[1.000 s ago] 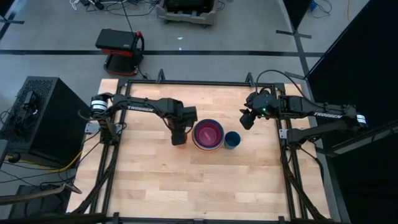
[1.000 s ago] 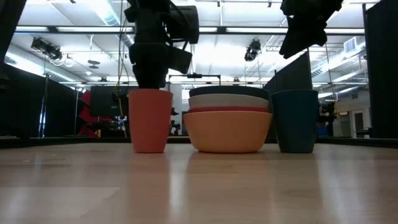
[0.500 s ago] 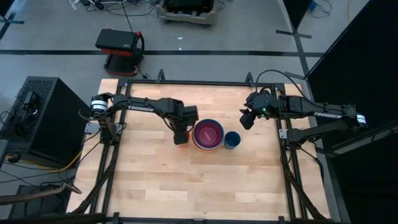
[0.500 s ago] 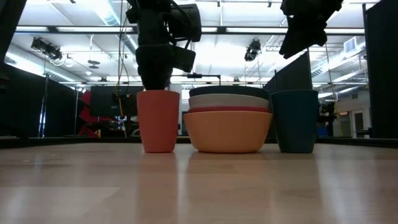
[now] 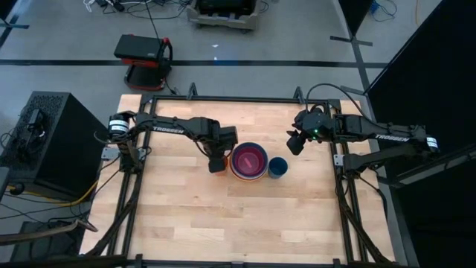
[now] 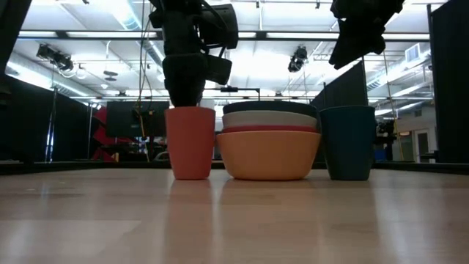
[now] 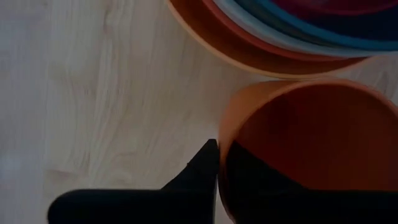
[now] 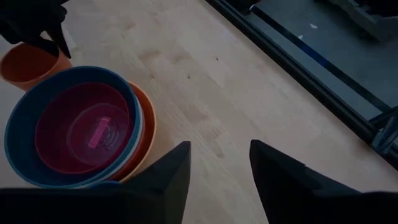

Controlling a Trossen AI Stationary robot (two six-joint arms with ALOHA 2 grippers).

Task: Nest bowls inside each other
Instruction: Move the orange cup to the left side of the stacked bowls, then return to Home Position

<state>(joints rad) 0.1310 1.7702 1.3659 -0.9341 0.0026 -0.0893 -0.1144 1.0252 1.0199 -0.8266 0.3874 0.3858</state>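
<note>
Five nested bowls (image 5: 248,161), orange cup (image 5: 216,165) alongside, open tabletop (image 5: 223,216) around

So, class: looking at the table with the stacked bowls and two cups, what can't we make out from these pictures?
- Orange cup: mostly hidden in the high view, under the left gripper.
- Inner bowls of the stack: only rims show in the low view, behind the yellow-orange bowl's wall.
- Dark-blue cup: its inside hidden in the low view by its own wall.

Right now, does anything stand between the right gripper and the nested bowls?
No. The dark-blue cup stands on the table just right of the stacked bowls, not between them and the raised right gripper, whose jaws are open and empty.
</note>
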